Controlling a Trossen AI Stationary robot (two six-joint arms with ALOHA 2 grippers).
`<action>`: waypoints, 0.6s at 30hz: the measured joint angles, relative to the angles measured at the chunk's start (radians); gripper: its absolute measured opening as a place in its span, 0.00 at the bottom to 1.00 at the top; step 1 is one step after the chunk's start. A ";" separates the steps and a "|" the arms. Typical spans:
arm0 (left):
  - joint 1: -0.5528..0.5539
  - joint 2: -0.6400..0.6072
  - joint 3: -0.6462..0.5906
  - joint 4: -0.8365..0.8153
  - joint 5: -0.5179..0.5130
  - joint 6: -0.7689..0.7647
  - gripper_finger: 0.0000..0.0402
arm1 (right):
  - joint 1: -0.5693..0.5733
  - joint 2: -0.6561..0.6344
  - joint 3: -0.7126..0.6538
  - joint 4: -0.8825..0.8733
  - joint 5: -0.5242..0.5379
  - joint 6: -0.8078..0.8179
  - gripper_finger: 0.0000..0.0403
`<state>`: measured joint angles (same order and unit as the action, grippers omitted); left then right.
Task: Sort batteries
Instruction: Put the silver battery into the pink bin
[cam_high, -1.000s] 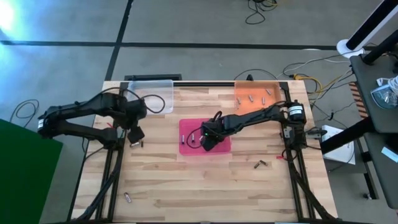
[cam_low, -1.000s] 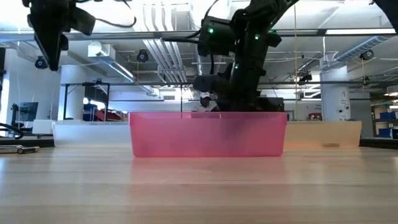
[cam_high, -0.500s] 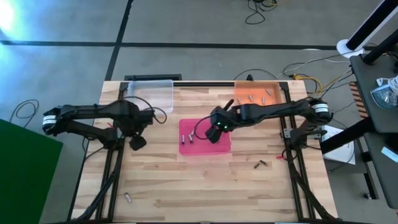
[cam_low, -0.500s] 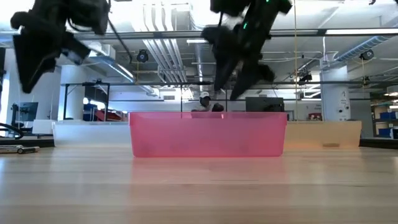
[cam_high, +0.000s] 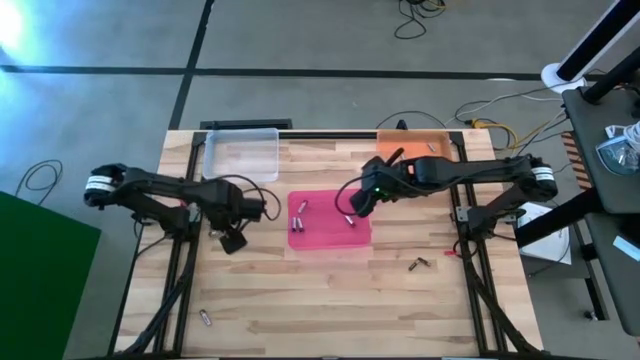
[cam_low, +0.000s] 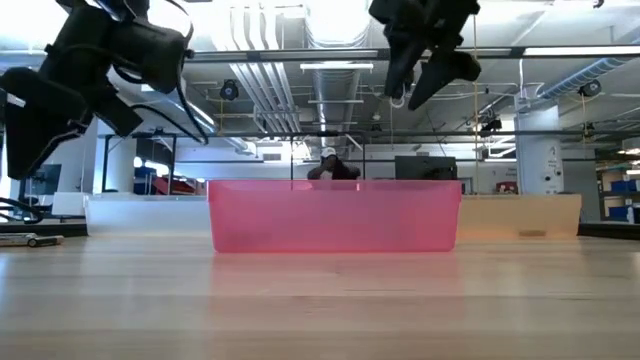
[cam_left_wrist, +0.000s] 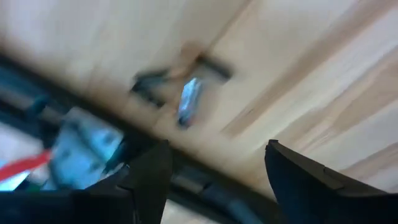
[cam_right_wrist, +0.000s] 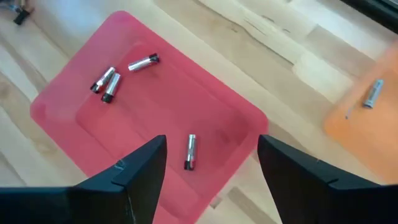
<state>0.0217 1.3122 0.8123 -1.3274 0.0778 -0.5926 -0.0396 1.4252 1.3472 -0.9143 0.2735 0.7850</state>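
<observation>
Pink tray (cam_high: 330, 235); silvery, dark-banded batteries (cam_right_wrist: 190, 152)

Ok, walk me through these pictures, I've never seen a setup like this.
Two dark robot arms work at a wooden table, sorting batteries. One picture looks straight down, one looks level across the tabletop, and one comes from each arm's wrist. Three trays lie there: a pink tray holding four batteries, a clear tray and an orange tray. The right pincer hangs open and empty over the pink tray. The left pincer, also open and empty, hovers over a battery on the wood. Stray batteries lie loose.
</observation>
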 joint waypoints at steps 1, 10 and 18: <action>-0.012 0.007 -0.003 0.042 0.016 -0.005 0.58 | 0.001 -0.004 0.000 -0.007 0.000 0.009 0.60; -0.068 0.097 -0.085 0.134 -0.016 -0.018 0.58 | 0.005 -0.042 -0.001 -0.040 -0.001 0.078 0.60; -0.069 0.100 -0.197 0.222 -0.034 0.017 0.58 | 0.004 -0.049 -0.001 -0.060 0.000 0.090 0.57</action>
<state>-0.0471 1.4118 0.6155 -1.1053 0.0437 -0.5756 -0.0353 1.3762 1.3460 -0.9741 0.2733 0.8749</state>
